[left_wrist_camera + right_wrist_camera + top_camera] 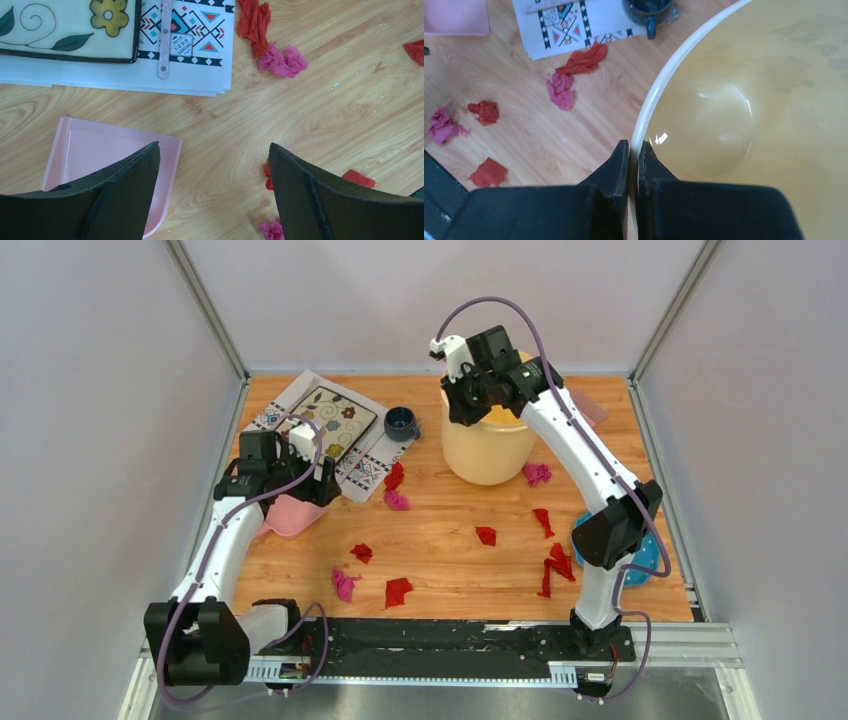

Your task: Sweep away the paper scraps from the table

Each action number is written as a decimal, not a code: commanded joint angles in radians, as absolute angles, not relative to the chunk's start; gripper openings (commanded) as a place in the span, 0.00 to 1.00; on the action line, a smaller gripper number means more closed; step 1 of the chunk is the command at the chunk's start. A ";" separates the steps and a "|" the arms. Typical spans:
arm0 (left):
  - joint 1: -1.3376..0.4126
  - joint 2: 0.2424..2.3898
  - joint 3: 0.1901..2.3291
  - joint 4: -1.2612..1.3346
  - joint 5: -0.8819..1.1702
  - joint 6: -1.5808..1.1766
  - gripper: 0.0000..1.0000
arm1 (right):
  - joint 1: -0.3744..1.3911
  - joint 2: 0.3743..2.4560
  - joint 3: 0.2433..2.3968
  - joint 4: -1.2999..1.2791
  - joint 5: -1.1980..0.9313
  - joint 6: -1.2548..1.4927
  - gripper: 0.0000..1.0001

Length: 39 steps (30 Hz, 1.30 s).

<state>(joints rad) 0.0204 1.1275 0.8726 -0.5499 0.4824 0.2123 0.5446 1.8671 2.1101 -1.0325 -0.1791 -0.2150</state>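
Observation:
Several red and magenta paper scraps lie across the table [450, 565], among them a red one [398, 590], a red one [486, 535] and a magenta one [537, 473]. Two [272, 52] lie by the placemat in the left wrist view; others [560, 90] show in the right wrist view. My left gripper [298, 492] [214, 147] is open and empty, well above the table, partly over a pink dustpan [290, 517] [95, 150]. My right gripper [462, 412] [634, 145] is shut on the rim of a yellow bucket [490, 450] [674, 60], one finger inside, one outside.
A white patterned placemat [330, 430] [190, 75] lies at the back left, with a blue cup [401, 423] [649, 7] beside it. A blue object [640, 565] sits at the right edge under the right arm. Walls close in the table's sides and back.

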 commanded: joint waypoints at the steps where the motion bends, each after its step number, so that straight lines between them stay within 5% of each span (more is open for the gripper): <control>1: 0.025 1.091 0.908 -0.563 0.518 0.244 0.87 | 0.574 1.891 2.097 -1.052 -0.179 -0.166 0.00; 11: 0.025 1.089 0.911 -0.575 0.505 0.265 0.87 | 0.614 1.862 2.011 -0.969 -0.250 -0.156 0.00; 13: 0.026 1.088 0.920 -0.583 0.489 0.278 0.87 | 0.621 1.858 2.029 -0.974 -0.239 -0.155 0.16; 16: 0.025 1.089 0.927 -0.595 0.485 0.285 0.87 | 0.632 1.844 2.055 -0.983 -0.222 -0.153 0.84; 17: 0.025 1.092 0.928 -0.598 0.491 0.287 0.87 | 0.635 1.838 2.063 -0.983 -0.224 -0.153 0.93; 26: 0.025 1.098 0.934 -0.606 0.506 0.281 0.87 | 0.614 1.550 2.011 -0.741 -0.059 -0.097 0.96; 35: 0.025 1.098 0.927 -0.604 0.514 0.279 0.87 | 0.169 1.434 1.746 -0.471 0.165 0.405 0.78; 39: 0.025 1.098 0.917 -0.595 0.512 0.267 0.87 | 0.051 1.558 1.723 -0.481 0.340 0.535 0.79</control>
